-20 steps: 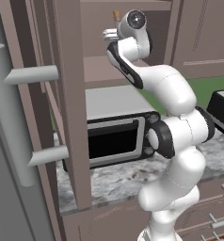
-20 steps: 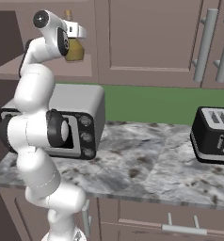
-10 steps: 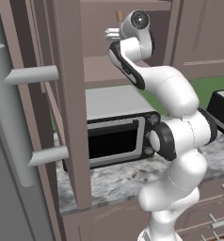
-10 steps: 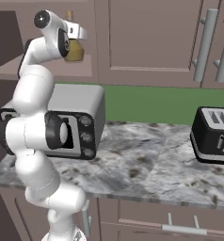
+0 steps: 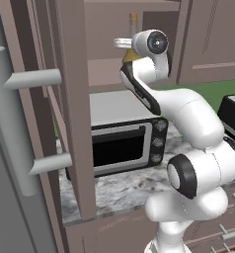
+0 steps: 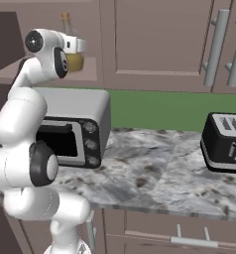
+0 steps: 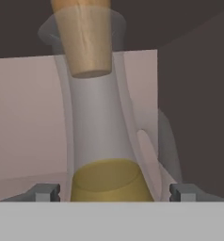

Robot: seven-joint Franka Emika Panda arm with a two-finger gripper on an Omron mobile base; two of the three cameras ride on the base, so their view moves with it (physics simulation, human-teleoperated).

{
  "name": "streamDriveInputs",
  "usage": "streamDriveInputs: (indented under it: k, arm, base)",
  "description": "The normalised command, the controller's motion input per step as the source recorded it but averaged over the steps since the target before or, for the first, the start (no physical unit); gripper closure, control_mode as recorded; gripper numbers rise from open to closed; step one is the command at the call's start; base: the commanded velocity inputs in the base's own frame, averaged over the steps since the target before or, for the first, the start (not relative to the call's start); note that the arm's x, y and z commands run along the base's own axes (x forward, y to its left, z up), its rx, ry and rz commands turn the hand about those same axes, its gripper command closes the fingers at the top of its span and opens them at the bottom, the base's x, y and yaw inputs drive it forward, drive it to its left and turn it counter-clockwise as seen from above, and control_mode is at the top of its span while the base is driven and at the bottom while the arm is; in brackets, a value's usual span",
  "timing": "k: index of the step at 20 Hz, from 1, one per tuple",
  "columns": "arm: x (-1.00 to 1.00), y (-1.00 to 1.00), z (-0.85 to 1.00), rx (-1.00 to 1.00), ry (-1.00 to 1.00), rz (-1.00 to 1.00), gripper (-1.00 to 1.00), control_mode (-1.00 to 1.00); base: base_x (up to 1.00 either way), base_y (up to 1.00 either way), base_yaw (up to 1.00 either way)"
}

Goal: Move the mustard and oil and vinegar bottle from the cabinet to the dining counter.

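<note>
The oil and vinegar bottle (image 6: 74, 61), a clear flask with olive-gold liquid and a tan stopper (image 7: 83, 37), is held in my gripper at the open cabinet (image 6: 88, 77). In the left base view the bottle (image 5: 132, 22) peeks out behind my wrist, past the open cabinet door (image 5: 72, 99). My gripper (image 7: 114, 190) is closed, with one fingertip (image 7: 45, 190) on each side of the bottle (image 7: 109, 181) low on its neck. The hand (image 6: 76, 45) sits right against the flask. The mustard and the dining counter are out of view.
A silver microwave (image 6: 75, 129) stands on the marbled kitchen counter (image 6: 154, 173) under the cabinet. A black toaster (image 6: 226, 141) sits at the right. Closed cabinet doors with bar handles (image 6: 214, 44) hang at the upper right. A grey bar handle (image 5: 8, 123) juts out at the near left.
My wrist has dropped a little lower in front of the shelf. The bottle has moved along with my gripper.
</note>
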Motion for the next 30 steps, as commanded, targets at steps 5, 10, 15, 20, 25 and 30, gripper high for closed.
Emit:
streamDriveInputs:
  k: [5, 10, 15, 20, 25, 30]
  arm:
    - [-0.55, -0.1, 0.07, 0.1, -0.06, -0.03, 1.0, -1.0]
    - [-0.43, -0.04, 0.31, 0.1, 0.01, -0.05, 1.0, -1.0]
    - [-0.51, 0.0, 0.33, 0.11, 0.01, -0.05, 1.0, -1.0]
    - [-0.74, 0.0, 0.09, 0.05, 0.0, -0.03, 1.0, -1.0]
    - [-0.75, 0.0, 0.01, 0.0, -0.03, 0.0, 1.0, -1.0]
    - [-0.76, -0.05, 0.01, 0.0, -0.08, 0.0, 1.0, -1.0]
  base:
    - [0.0, 0.0, 0.0]
    - [0.0, 0.0, 0.0]
    - [0.0, 0.0, 0.0]
    - [0.0, 0.0, 0.0]
    - [0.0, 0.0, 0.0]
    - [0.0, 0.0, 0.0]
